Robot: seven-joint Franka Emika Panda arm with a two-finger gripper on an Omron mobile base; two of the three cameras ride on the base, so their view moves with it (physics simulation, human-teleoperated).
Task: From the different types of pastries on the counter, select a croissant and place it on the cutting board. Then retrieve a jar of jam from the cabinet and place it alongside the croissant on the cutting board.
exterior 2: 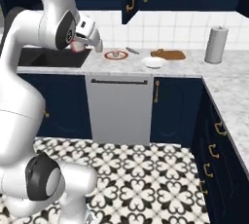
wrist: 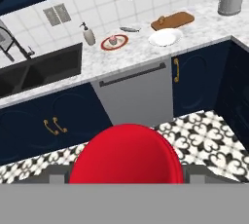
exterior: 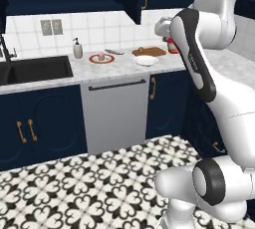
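You are looking at the plate (wrist: 165, 37) sitting on the surface (wrist: 204, 30): the cutting board (wrist: 173, 21) is lying just behind it, the cupcake (wrist: 113, 40) resting to its left.

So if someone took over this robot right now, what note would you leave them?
Gripper: shut on the jar of jam, held up in the air, back from the counter.
Croissant: appears to lie on the left end of the cutting board.
Cupcake: on its red-rimmed plate, untouched.
Done: croissant placed, jam fetched.
Left: set the jar on the board beside the croissant and let go.
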